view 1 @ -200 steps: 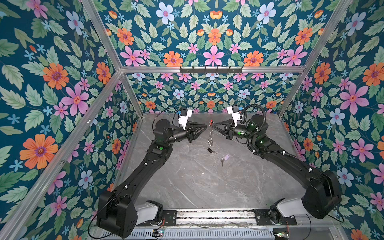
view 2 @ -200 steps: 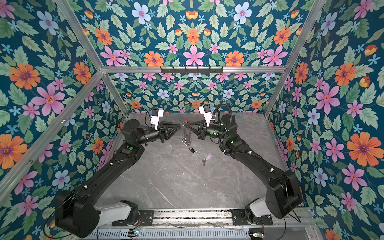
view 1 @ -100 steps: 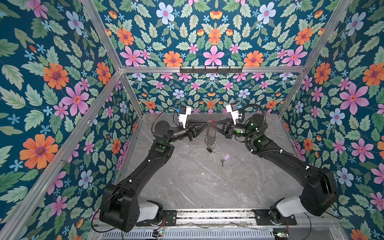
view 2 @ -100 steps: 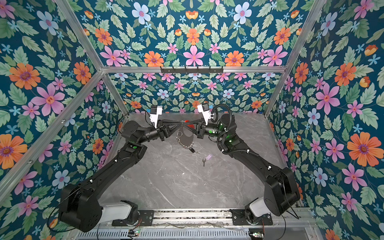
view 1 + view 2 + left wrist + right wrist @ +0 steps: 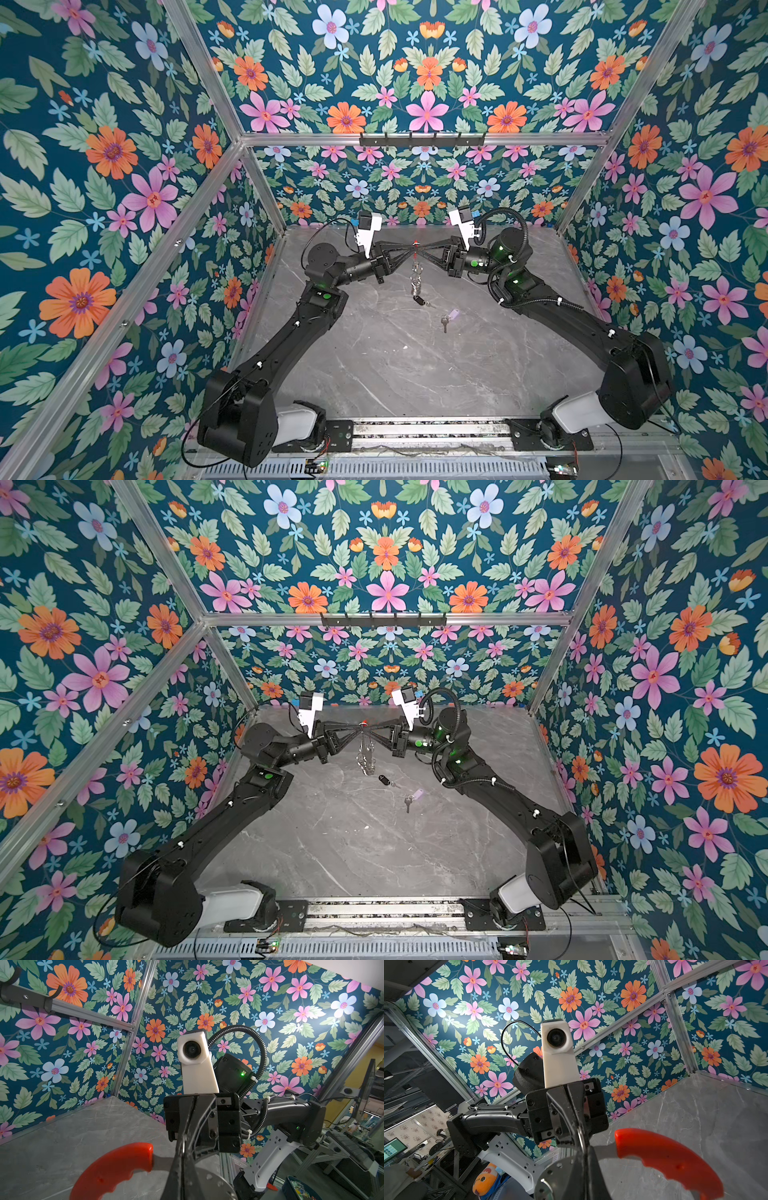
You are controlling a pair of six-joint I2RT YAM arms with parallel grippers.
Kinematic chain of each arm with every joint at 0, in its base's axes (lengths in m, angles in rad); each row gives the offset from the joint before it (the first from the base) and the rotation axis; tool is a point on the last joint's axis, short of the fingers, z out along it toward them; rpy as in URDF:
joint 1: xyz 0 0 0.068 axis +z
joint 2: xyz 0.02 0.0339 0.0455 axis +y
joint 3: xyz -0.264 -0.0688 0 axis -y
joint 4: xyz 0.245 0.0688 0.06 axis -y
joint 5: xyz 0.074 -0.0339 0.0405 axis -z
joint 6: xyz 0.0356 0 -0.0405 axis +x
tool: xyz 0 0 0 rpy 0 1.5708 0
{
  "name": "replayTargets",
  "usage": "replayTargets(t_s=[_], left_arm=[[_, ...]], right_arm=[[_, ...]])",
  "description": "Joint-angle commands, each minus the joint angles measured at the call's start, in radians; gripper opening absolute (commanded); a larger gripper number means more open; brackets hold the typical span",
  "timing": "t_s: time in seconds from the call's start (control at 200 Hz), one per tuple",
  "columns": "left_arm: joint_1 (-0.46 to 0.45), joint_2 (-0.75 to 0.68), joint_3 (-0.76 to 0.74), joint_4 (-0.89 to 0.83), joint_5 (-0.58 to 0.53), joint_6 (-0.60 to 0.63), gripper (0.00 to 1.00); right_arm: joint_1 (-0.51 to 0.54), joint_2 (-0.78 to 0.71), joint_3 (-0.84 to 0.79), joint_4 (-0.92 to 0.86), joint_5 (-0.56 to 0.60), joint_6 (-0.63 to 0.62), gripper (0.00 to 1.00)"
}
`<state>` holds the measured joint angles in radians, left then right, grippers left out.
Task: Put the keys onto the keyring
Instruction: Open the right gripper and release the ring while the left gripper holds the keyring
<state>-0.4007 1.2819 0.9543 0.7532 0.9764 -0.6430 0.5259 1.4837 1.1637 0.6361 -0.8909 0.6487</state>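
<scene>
Both top views: your left gripper [image 5: 409, 248] and right gripper [image 5: 423, 248] clamp shut on the thin red-sectioned keyring [image 5: 416, 274], held aloft, probably to pry it open. Black plastic tag [image 5: 419, 301] and lilac tag [image 5: 454, 313] lie unthreaded on the marble table [image 5: 374, 365] beneath.

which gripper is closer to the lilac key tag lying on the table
Right, narrowly. The right gripper and left gripper meet tip to tip above the table, both shut on the keyring. The lilac tag lies below, on the right gripper's side of that meeting point.
</scene>
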Motion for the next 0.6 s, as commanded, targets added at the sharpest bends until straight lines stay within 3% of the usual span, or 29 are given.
replayTargets(t_s=[0.0,0.08,0.115,0.17,0.285,0.4,0.595], left_arm=[[-0.001,-0.024,-0.004,-0.073,-0.037,0.101,0.00],[-0.002,-0.040,-0.003,-0.150,-0.072,0.153,0.00],[-0.001,-0.048,-0.001,-0.196,-0.087,0.184,0.00],[-0.002,-0.062,0.001,-0.270,-0.106,0.228,0.00],[-0.001,-0.102,-0.011,-0.428,-0.176,0.335,0.00],[-0.001,-0.139,-0.071,-0.460,-0.236,0.382,0.00],[-0.001,-0.187,-0.177,-0.437,-0.263,0.380,0.00]], right_arm=[[0.002,-0.011,-0.002,-0.007,0.028,-0.024,0.01],[-0.001,-0.035,-0.012,-0.097,0.088,-0.071,0.40],[-0.008,-0.055,-0.022,-0.160,0.128,-0.107,0.49],[-0.021,-0.094,-0.055,-0.259,0.203,-0.173,0.56],[-0.056,-0.184,-0.130,-0.489,0.418,-0.296,0.60],[-0.060,-0.226,-0.207,-0.649,0.656,-0.399,0.59],[-0.060,-0.148,-0.314,-0.676,0.729,-0.443,0.52]])
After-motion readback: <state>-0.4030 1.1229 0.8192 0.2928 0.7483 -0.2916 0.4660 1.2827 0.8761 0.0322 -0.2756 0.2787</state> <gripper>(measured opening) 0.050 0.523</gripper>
